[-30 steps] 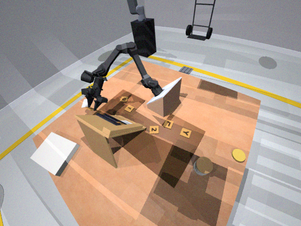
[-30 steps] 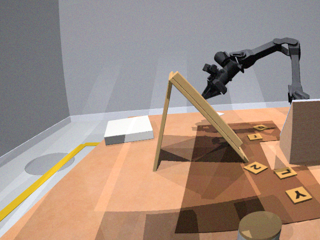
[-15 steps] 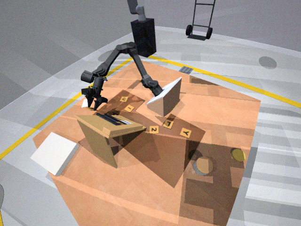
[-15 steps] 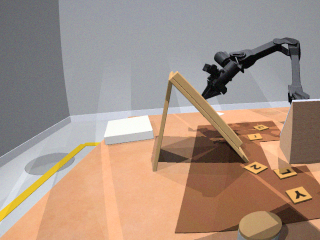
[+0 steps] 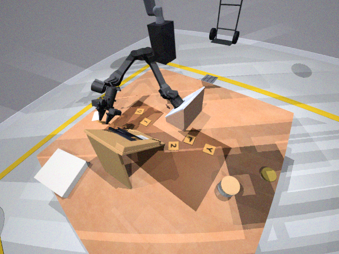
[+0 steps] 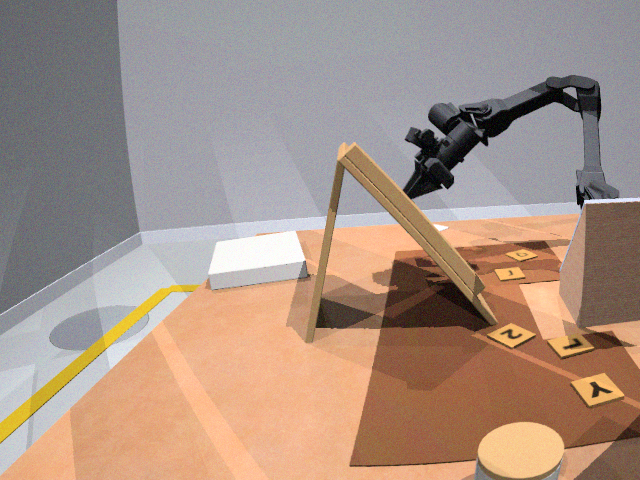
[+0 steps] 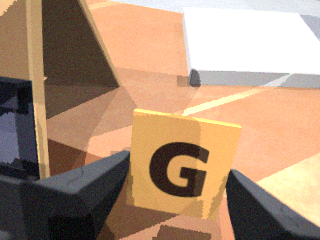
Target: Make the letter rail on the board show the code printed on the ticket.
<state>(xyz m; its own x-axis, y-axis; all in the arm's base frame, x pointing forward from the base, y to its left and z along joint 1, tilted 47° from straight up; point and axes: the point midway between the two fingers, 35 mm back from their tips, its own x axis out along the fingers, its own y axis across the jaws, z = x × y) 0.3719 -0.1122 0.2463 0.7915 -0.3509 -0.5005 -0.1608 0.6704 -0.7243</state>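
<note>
The gripper (image 7: 180, 200) is clamping the G tile (image 7: 182, 162) between its jaws, hovering beside the slanted board (image 5: 109, 137).

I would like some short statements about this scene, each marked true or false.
1. The gripper holds a tile marked G. True.
2. Five letter tiles lie on the counter. True.
3. The white block lies on the sloped board. False: it rests flat near the counter's edge.
4. The fingers stand empty. False: the G tile sits between them.
5. The Y tile is on the rail. False: it lies on the counter.
</note>
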